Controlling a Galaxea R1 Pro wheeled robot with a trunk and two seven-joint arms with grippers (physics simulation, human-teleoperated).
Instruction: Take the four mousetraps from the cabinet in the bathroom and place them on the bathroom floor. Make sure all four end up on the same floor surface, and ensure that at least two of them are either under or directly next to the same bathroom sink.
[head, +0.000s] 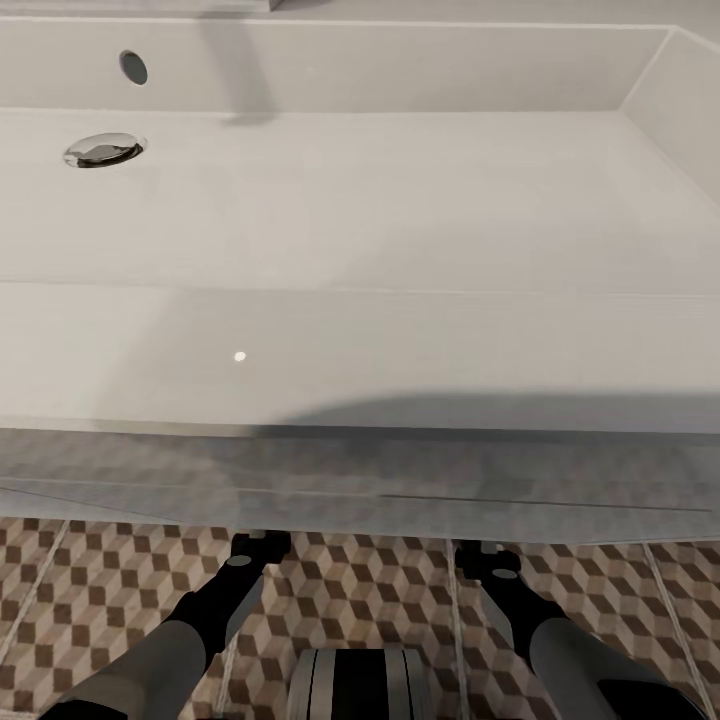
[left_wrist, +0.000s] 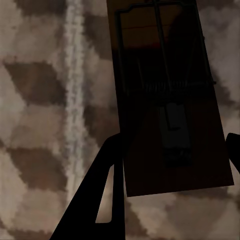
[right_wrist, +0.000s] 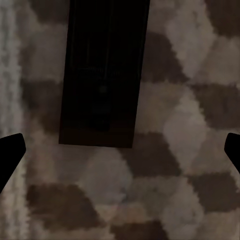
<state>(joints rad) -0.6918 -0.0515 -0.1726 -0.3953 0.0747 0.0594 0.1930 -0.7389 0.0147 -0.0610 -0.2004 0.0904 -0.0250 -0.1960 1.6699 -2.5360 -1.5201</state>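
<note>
Under the white sink (head: 360, 330), both my arms reach down toward the bathroom floor (head: 380, 600). My left gripper (left_wrist: 172, 160) has its fingers spread on either side of a mousetrap (left_wrist: 170, 100); whether they touch it, I cannot tell. My right gripper (right_wrist: 120, 150) gapes wide, holding nothing, another mousetrap (right_wrist: 105, 75) lying flat on the tiles just beyond.

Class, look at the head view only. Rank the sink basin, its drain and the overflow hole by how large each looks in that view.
Largest to smallest:
1. sink basin, spanning the whole width.
2. drain, a chrome oval.
3. overflow hole, slightly smaller than the drain; it sits farther from the camera, so this gap is unsure.
</note>
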